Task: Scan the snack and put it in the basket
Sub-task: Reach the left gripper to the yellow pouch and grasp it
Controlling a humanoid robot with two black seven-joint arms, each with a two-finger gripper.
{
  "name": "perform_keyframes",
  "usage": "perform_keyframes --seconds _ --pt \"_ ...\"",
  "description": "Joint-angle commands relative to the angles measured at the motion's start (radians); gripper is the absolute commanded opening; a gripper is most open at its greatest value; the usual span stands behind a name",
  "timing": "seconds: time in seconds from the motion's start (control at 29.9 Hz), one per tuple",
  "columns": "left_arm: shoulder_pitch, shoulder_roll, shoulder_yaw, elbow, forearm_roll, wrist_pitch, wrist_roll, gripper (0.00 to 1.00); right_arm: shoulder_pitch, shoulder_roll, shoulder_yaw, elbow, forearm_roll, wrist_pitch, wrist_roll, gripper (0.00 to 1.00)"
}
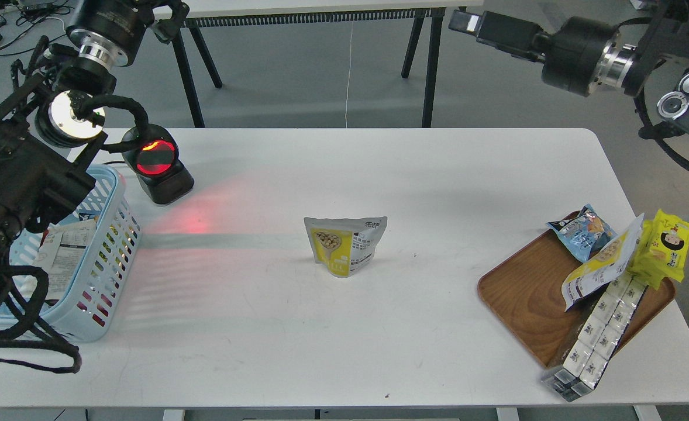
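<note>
Snack (pixel 345 244) upright mid-bench (pixel 379 169), well apart from both arms; scanner (pixel 157 164) glowing red at back left, just beside basket (pixel 107 275). Left tool (pixel 169 14) raised beyond bench edge, right tool (pixel 464 22) likewise raised at far right; open or closed, cannot tell for either. Probably best: approach from above, pinch the white-grey top without crushing, then turn the dark text panel toward the red window before lowering into basket.

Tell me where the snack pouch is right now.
In the head view, the snack stands upright alone mid-table, right of the scanner and basket, left of the wooden tray.
</note>
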Motion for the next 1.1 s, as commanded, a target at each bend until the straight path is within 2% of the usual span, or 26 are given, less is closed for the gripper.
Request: perform_keyframes --seconds 0.0,0.17,0.3,0.47,0.6,0.87,0.94,1.07 --pt "-0.037 0.021 0.049 -0.013 0.070 0.000 0.002 1.00 -0.009 0.025 0.001 -0.085 0.224 0.002 0.000 0.99" --pt "-0.102 0.083 0.052 -0.065 0.280 0.000 0.003 1.00 -0.009 0.091 0.004 -0.193 0.575 0.005 0.000 0.99" --pt "-0.127 0.124 0.051 -0.116 0.480 0.000 0.000 1.00 -0.046 0.110 0.020 -0.201 0.854 0.013 0.000 0.99" --pt "-0.125 0.233 0.052 -0.332 0.658 0.000 0.000 1.00 -0.130 0.113 0.137 -0.207 1.113 0.025 0.000 0.99" --pt "-0.122 0.300 0.052 -0.505 0.852 0.000 -0.001 1.00 -0.204 0.119 0.270 -0.240 1.142 0.027 0.000 0.99" --pt "-0.114 0.336 0.052 -0.789 1.369 0.000 -0.012 0.99 -0.317 0.203 0.473 -0.313 1.148 0.028 0.000 0.99" --pt "-0.114 0.333 0.052 -0.861 1.487 0.000 -0.014 0.94 -0.334 0.215 0.499 -0.305 1.148 0.028 0.000 0.99" --pt "-0.105 0.307 0.054 -0.947 1.725 0.000 -0.015 0.94 -0.334 0.223 0.502 -0.287 1.148 0.027 0.000 0.99"
